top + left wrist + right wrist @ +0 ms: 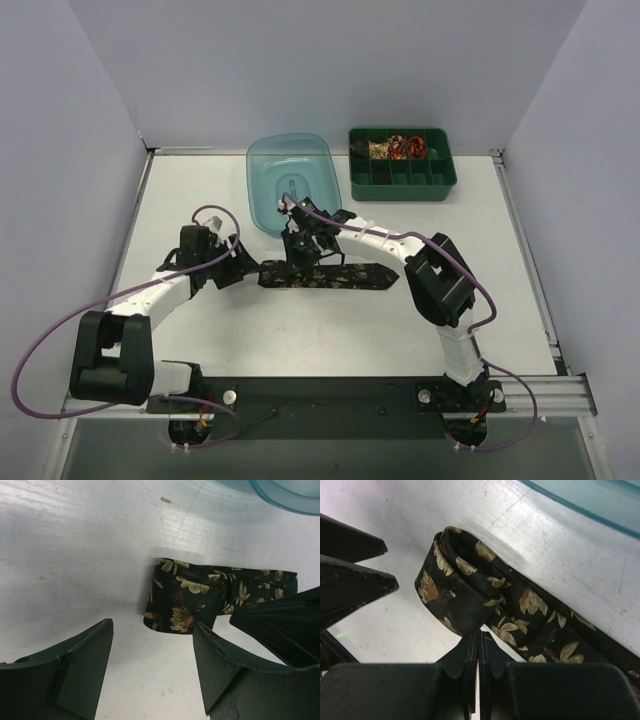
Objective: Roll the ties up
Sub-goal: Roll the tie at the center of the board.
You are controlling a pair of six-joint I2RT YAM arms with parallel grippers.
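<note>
A black tie (330, 276) with a gold-tan flower pattern lies flat across the middle of the table, its left end folded over into a short first turn (182, 600). My left gripper (236, 262) is open just left of that folded end, and nothing lies between its fingers (85, 670). My right gripper (300, 246) is shut, its tips (479, 634) at the near edge of the tie (470, 585) beside the fold, with no fabric showing between them. Small rolled red and beige ties (397, 148) sit in the green tray.
A teal plastic tub (290, 182) stands just behind the two grippers. The green compartment tray (402, 180) is at the back right. Purple cables loop off both arms. White walls close the table on the left, right and back.
</note>
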